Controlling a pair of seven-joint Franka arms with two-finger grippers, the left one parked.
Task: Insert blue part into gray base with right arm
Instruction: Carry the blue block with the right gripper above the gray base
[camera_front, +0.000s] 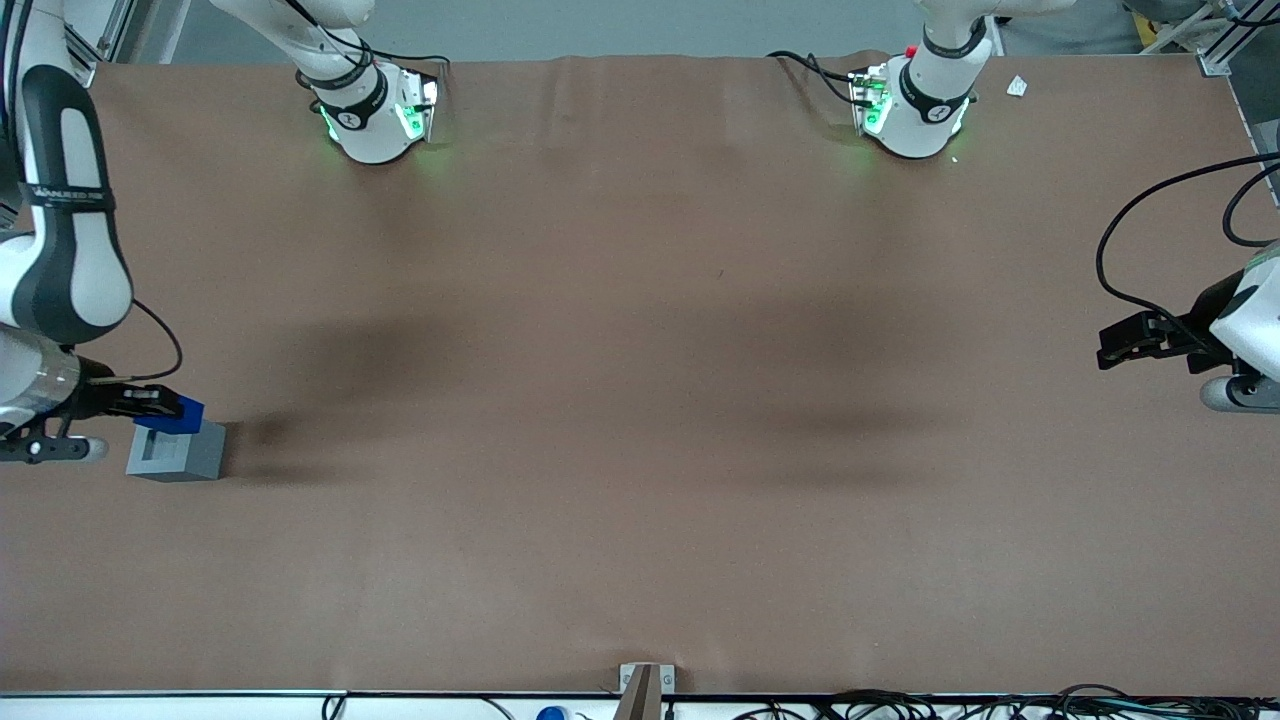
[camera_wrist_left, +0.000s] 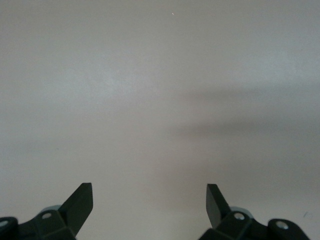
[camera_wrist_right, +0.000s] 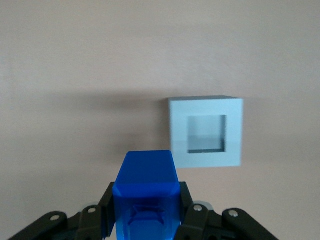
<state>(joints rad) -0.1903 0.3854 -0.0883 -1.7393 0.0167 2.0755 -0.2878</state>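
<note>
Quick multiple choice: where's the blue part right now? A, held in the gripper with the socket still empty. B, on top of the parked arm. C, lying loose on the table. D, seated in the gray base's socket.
A: the right wrist view shows the gripper shut on the blue part, while the gray base has an empty socket.

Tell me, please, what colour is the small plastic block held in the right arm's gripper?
Bright blue block, clamped in the gripper; the right wrist view shows it best.
</note>
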